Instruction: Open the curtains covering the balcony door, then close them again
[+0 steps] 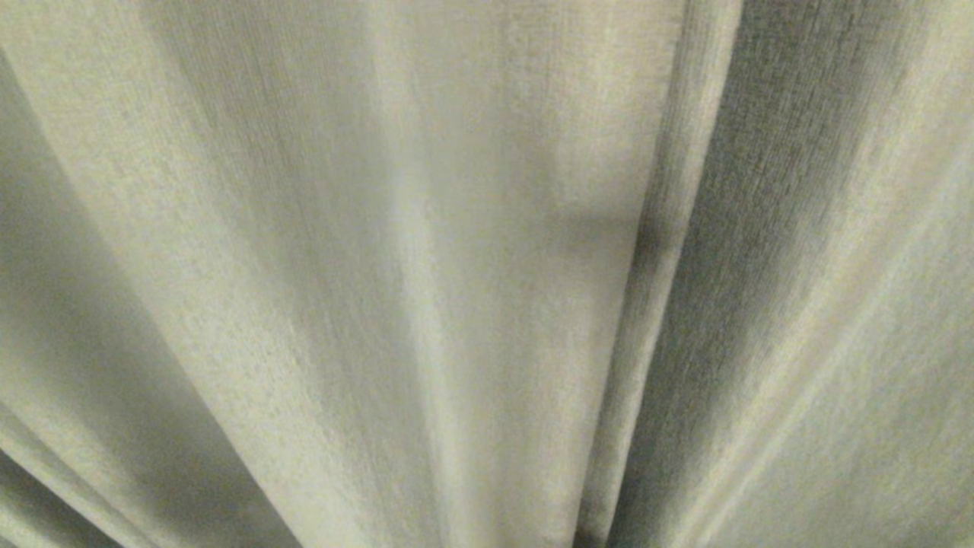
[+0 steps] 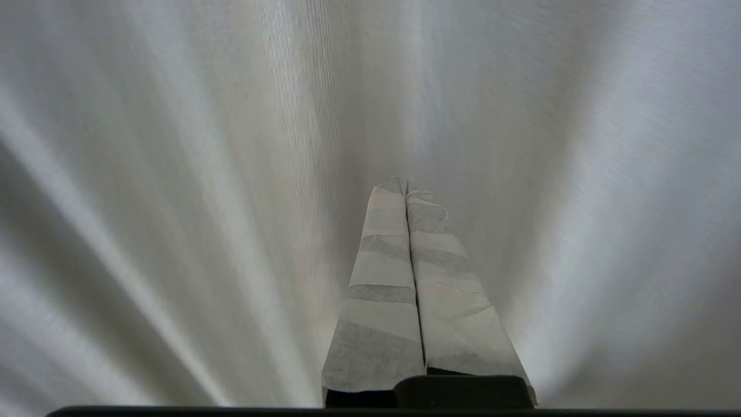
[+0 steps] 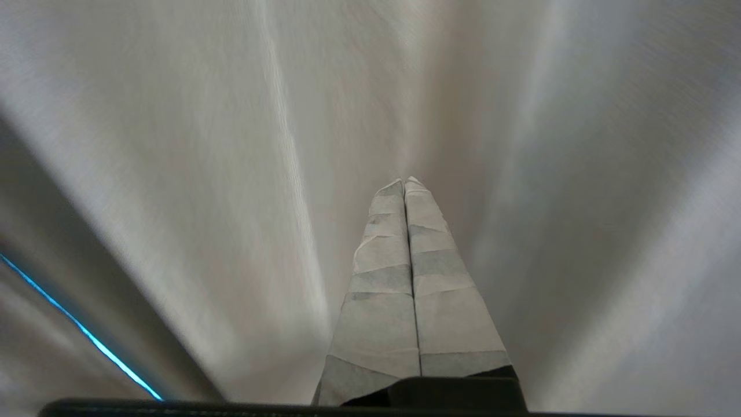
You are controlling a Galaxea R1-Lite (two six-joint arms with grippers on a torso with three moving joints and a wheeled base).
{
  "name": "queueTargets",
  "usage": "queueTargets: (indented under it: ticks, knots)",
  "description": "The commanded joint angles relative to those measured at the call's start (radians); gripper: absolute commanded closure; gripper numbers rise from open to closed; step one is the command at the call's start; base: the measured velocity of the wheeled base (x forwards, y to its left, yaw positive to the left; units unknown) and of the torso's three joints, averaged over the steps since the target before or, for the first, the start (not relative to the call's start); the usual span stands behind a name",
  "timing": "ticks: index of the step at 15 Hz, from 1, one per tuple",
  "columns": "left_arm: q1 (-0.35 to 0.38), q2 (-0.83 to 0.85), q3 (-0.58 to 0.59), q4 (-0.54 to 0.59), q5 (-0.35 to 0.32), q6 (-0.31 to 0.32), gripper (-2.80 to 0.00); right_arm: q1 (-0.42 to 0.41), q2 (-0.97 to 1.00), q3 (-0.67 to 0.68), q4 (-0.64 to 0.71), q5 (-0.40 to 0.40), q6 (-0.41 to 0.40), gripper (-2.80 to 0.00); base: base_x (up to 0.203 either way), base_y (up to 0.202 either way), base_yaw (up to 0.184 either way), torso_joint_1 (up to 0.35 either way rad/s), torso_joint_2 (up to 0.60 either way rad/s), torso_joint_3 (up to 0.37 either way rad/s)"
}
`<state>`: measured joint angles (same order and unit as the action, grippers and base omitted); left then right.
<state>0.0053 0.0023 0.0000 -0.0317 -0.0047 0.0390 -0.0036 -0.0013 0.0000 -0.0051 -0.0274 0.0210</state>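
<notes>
Head view: beige-grey curtains fill everything, pleats fanning. Left wrist view: the left gripper, taped fingers pressed together, holding nothing, fabric just beyond its tips. Right wrist view: the right gripper likewise closed, empty, curtain ahead.

All three cameras sit very near the curtains, each facing pleated fabric, their only shared sight.
</notes>
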Motion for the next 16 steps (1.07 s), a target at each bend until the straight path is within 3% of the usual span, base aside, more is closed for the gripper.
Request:
queueTargets:
  ticks: [1, 6, 16]
  knots:
    - [0.001, -0.001, 0.000, -0.001, 0.000, 0.001, 0.00, 0.001, 0.001, 0.000, -0.001, 0.000, 0.000, 0.00, -0.193, 0.000, -0.001, 0.002, 0.00, 0.007]
    - [0.001, -0.001, 0.000, -0.001, 0.000, 0.001, 0.00, 0.001, 0.001, 0.000, -0.001, 0.000, 0.000, 0.00, -0.156, 0.000, -0.003, 0.001, 0.00, 0.001]
    - [0.001, -0.001, 0.000, -0.001, 0.000, 0.001, 0.00, 0.001, 0.001, 0.000, -0.001, 0.000, 0.000, 0.00, 0.000, 0.000, 0.000, 0.000, 0.00, 0.000]
